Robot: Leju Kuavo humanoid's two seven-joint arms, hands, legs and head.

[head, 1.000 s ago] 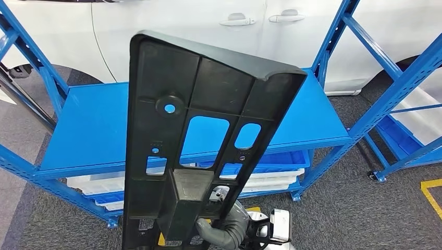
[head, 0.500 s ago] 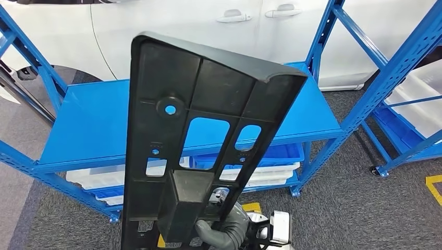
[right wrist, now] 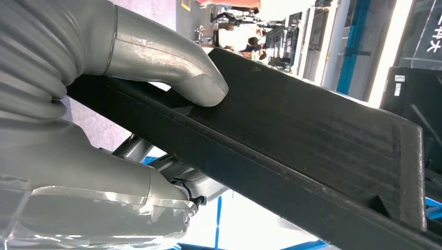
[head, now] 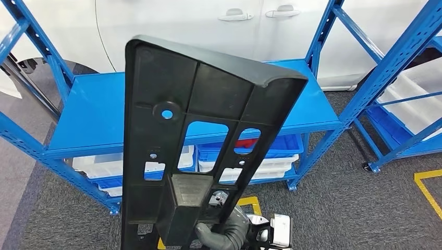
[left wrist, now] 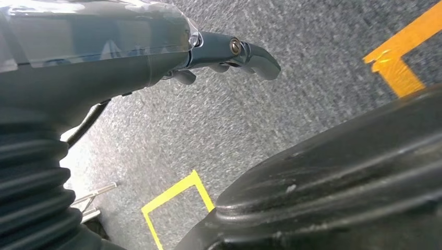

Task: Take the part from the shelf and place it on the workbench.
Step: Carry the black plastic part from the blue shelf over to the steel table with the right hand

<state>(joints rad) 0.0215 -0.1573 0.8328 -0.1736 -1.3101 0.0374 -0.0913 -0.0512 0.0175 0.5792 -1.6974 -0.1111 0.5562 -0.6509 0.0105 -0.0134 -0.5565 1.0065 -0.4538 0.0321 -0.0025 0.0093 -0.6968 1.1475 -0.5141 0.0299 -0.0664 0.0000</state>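
Observation:
A long black plastic part (head: 208,104) with ribs and several cut-out slots stands upright close in front of me in the head view. My right hand (head: 224,235) grips it at its lower end. In the right wrist view the grey thumb (right wrist: 172,67) presses on the part's flat black face (right wrist: 312,140), with the other fingers underneath. My left hand (left wrist: 130,52) hangs over grey carpet, fingers apart and holding nothing.
A blue shelf rack (head: 94,114) stands ahead with a bare middle deck. White and blue bins (head: 271,156) sit on its lower level. Behind it is a white car (head: 182,26). A second blue rack (head: 396,67) is at the right. Yellow tape (head: 427,187) marks the carpet.
The whole picture has shifted, so my view has moved; the rack now sits a little farther off. The part stays upright in my right hand.

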